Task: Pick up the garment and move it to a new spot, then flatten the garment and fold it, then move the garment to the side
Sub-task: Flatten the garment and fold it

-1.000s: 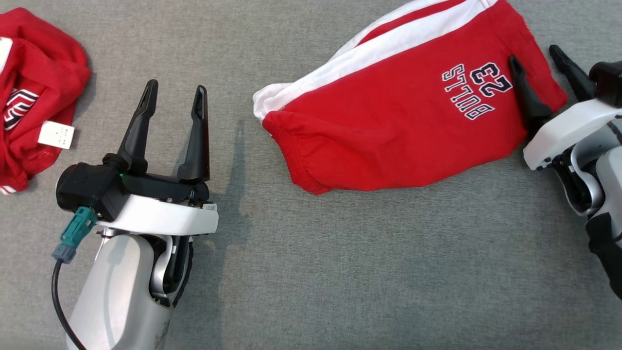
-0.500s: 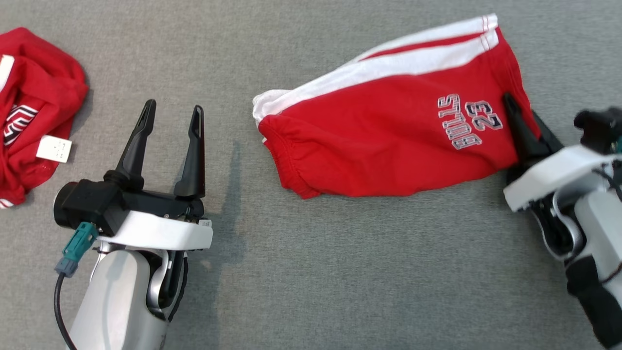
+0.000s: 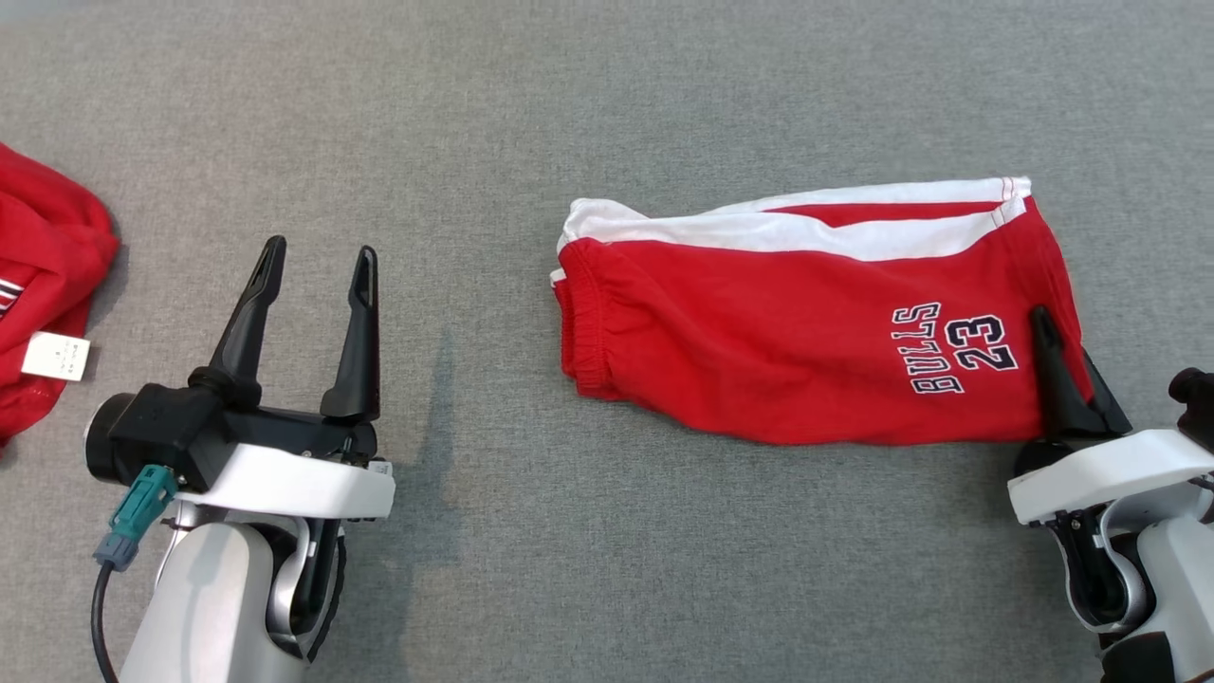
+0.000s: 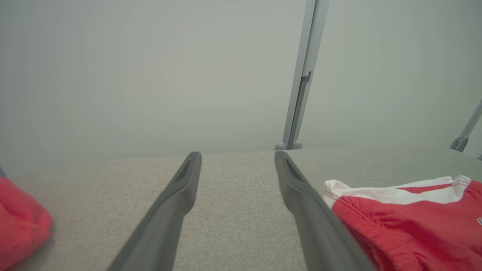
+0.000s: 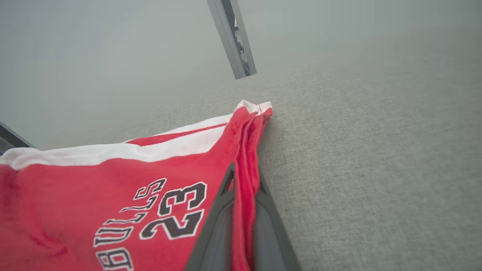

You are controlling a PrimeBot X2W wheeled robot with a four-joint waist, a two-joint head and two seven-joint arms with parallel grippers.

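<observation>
Grey cloth bench (image 3: 607, 114), head view: two red garments, well apart. Folded shorts (image 3: 778, 351), "BULLS 23" print, lie right of centre. The second red garment (image 3: 47, 256) is cut off at the left edge, white tag showing. Right pincer (image 3: 1062, 340) is clamped tight on the shorts' right hem; the right wrist view shows cloth layers pinched between its fingers. Left pincer (image 3: 321, 249) is spread wide, holding nothing. The left wrist view adds two metal posts (image 4: 301, 75) behind the bench.

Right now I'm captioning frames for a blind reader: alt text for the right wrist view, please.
The right gripper is shut on the edge of red shorts with a white stripe and BULLS 23 print, lying on a grey cloth surface. A grey post rises behind.
</observation>
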